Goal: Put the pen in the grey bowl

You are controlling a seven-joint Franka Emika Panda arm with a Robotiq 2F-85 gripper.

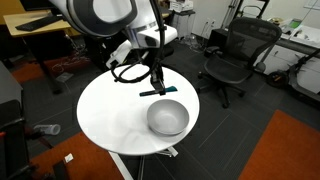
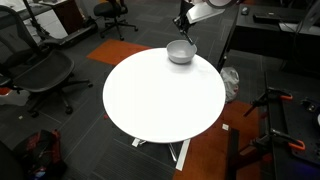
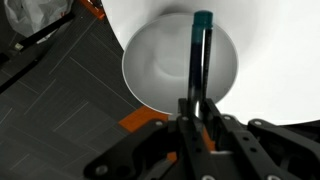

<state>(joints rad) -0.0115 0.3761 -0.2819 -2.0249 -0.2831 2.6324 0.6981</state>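
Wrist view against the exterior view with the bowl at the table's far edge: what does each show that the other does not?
Only the wrist view: the pen gripped in the claw, its teal end over the inside of the grey bowl. Only that exterior view: the whole round table and an office chair; the pen is too small to tell there. Both: the bowl near the table's edge and the claw above it.
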